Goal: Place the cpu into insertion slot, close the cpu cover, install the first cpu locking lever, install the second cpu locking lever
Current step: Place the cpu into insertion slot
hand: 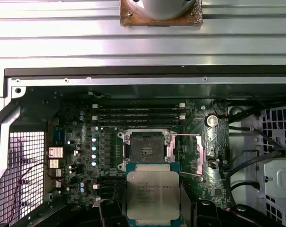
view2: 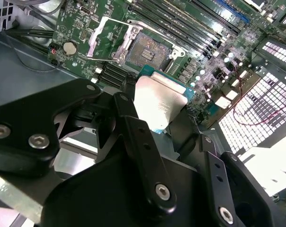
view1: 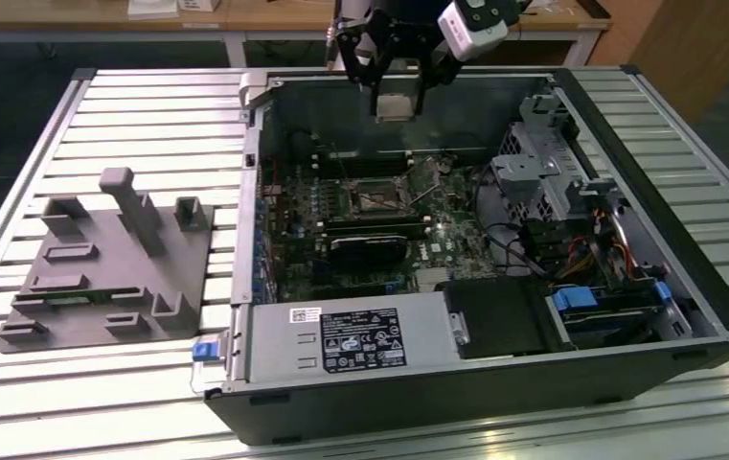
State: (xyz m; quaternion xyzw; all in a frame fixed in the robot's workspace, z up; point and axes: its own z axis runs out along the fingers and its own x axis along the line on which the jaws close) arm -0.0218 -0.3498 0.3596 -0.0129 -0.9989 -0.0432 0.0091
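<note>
In the first step, the claw (view1: 394,96) is pinching the cpu (hand: 152,196) by its edges high above the open insertion slot (hand: 145,150), and the placing is probably calling for a squared, gentle descent.

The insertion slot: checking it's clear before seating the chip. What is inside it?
Only its dark contact bed shows inside the insertion slot; no chip. The cpu, held in the gripper, hides one edge of its rim in the first wrist view. The cpu cover stands open.
</note>
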